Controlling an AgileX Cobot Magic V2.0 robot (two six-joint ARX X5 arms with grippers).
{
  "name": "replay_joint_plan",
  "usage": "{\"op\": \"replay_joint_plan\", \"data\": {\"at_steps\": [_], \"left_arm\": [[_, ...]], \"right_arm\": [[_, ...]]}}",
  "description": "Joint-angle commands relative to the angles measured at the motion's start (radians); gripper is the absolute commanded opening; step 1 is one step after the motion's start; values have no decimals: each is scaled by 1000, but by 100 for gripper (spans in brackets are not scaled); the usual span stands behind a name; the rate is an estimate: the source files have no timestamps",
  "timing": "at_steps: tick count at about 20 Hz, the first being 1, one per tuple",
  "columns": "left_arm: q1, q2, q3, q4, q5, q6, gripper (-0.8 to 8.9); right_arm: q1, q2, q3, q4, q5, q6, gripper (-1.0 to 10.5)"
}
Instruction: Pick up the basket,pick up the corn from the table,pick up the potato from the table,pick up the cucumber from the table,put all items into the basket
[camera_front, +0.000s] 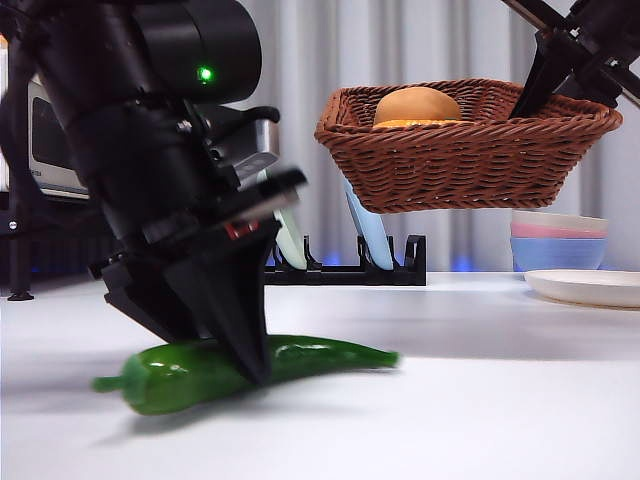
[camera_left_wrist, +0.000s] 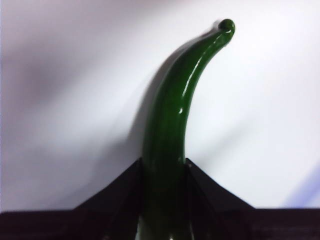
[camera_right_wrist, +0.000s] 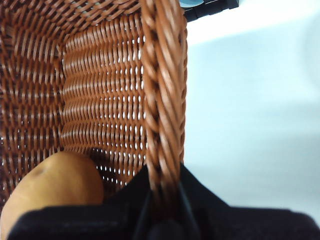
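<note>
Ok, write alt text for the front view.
The left gripper clamps the green cucumber lying on the white table. Behind, the right gripper holds the wicker basket in the air by its rim, the potato inside.

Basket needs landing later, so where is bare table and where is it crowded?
Bare table lies between the cucumber and the plate, below the held basket. Crowded: the left gripper on the cucumber, and the rack and bowls behind.

Glossy dark green cucumber (camera_front: 300, 358); reddish-brown woven basket (camera_front: 460, 160); tan potato (camera_front: 418, 104); white table (camera_front: 480, 400).
</note>
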Motion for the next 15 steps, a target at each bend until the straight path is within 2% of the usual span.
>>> {"op": "replay_joint_plan", "data": {"at_steps": [1, 3, 4, 6, 8, 11, 13, 15], "left_arm": [[-11, -53, 43, -86, 267, 170, -8], [-27, -110, 106, -173, 489, 295, -9], [-34, -138, 140, -187, 554, 327, -9], [-42, -194, 230, -173, 576, 344, -8], [-42, -224, 333, -145, 473, 339, -9], [-39, -228, 451, -80, 149, 338, -8], [-33, -225, 454, 40, -68, 324, -9], [-11, -202, 454, 104, -201, 285, -9]], "right_arm": [[1, -2, 1, 20, -10, 13, -16], [1, -2, 1, 20, -10, 14, -16], [2, -2, 1, 19, -10, 14, -16], [4, -2, 1, 11, -11, 13, -16], [19, -2, 1, -10, -11, 13, -16], [50, -2, 1, -29, -11, 13, -16], [87, -2, 1, -33, -10, 13, -16], [121, -2, 1, -35, -10, 13, -16]]}}
